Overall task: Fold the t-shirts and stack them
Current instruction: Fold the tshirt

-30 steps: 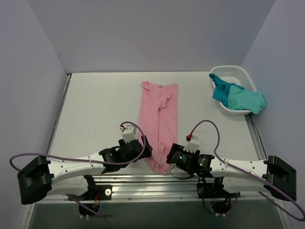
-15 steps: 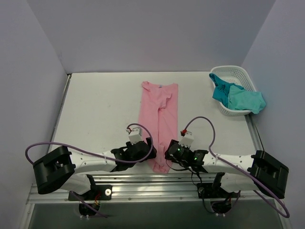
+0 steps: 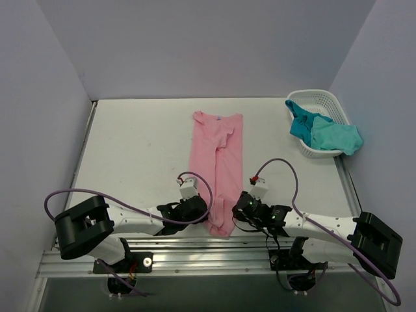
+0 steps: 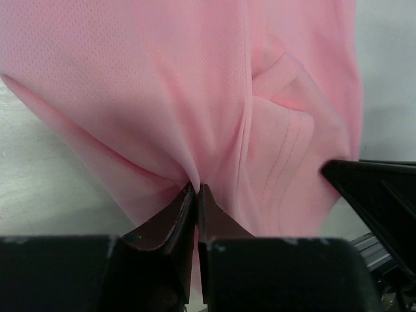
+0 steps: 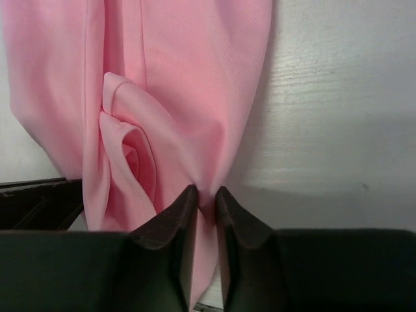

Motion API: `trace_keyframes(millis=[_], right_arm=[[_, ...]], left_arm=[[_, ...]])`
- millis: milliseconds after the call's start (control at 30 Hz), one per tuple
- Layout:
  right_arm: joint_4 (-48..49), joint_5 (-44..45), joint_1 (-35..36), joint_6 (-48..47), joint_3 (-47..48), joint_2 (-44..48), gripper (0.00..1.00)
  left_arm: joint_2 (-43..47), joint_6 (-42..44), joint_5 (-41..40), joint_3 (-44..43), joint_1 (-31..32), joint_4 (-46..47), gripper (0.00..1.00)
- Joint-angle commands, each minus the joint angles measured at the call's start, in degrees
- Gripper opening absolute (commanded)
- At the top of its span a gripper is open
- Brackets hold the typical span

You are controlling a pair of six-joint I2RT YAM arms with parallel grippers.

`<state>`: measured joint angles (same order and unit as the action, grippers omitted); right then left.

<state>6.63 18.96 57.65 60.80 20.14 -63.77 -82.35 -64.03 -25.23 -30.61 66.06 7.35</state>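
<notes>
My left gripper (image 4: 196, 188) and right gripper (image 5: 207, 192) are nearly closed, each pinching a fold of the pink shirt (image 3: 218, 153) at the near edge of the tabletop (image 3: 130, 149).

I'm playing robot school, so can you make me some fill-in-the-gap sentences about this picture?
The left gripper and right gripper both pinch the ____ shirt. Their jaws are ____ on it. The teal shirts hang out of the white basket at the table's far ____ corner.
Missing words: pink; shut; right.
</notes>
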Motion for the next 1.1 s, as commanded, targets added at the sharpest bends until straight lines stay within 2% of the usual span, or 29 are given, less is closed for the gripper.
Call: trace_keyframes(millis=[0,67,100,200,267,333,367,467,533,733,1067], right_arm=[[-0.9,0.4,-0.8,-1.2,-0.6,2.3,0.12],[-0.9,0.4,-1.0,-1.2,-1.0,2.7,0.02],[-0.8,0.4,-1.1,-1.2,-1.1,2.7,0.0],[-0.4,0.2,-1.4,-1.1,-1.5,2.2,0.0],[-0.3,0.1,-1.5,-1.1,-1.8,2.0,0.0],[-0.1,0.2,-1.6,-1.0,-1.8,1.9,0.0],[-0.1,0.3,-1.6,-1.0,-1.8,1.8,0.0],[-0.1,0.4,-1.8,-1.3,-1.7,1.7,0.0],[-0.2,0.4,-2.2,-1.6,-1.8,1.8,0.0],[-0.3,0.1,-3.0,-2.2,-1.8,2.1,0.0],[-0.7,0.1,-3.7,-2.3,-2.0,3.0,0.0]], left_arm=[[-2.0,-0.4,1.3,-0.5,0.9,3.2,0.13],[-2.9,-0.9,1.5,-0.2,1.5,3.8,0.09],[-3.6,-1.1,1.6,-0.1,1.7,4.0,0.08],[-4.5,-2.1,2.1,0.7,1.8,4.7,0.06],[-4.5,-2.2,2.2,1.0,1.8,4.6,0.11],[-4.1,-2.3,2.2,1.2,1.8,4.3,0.19],[-3.9,-2.3,2.1,1.2,1.8,3.6,0.32],[-2.1,-2.2,1.9,0.7,1.8,1.4,0.55],[-0.6,-1.5,1.8,0.2,1.8,0.1,0.59],[2.9,-0.7,2.6,-0.9,2.0,-6.6,0.6],[14.1,-1.1,0.1,-1.3,3.3,-18.4,0.61]])
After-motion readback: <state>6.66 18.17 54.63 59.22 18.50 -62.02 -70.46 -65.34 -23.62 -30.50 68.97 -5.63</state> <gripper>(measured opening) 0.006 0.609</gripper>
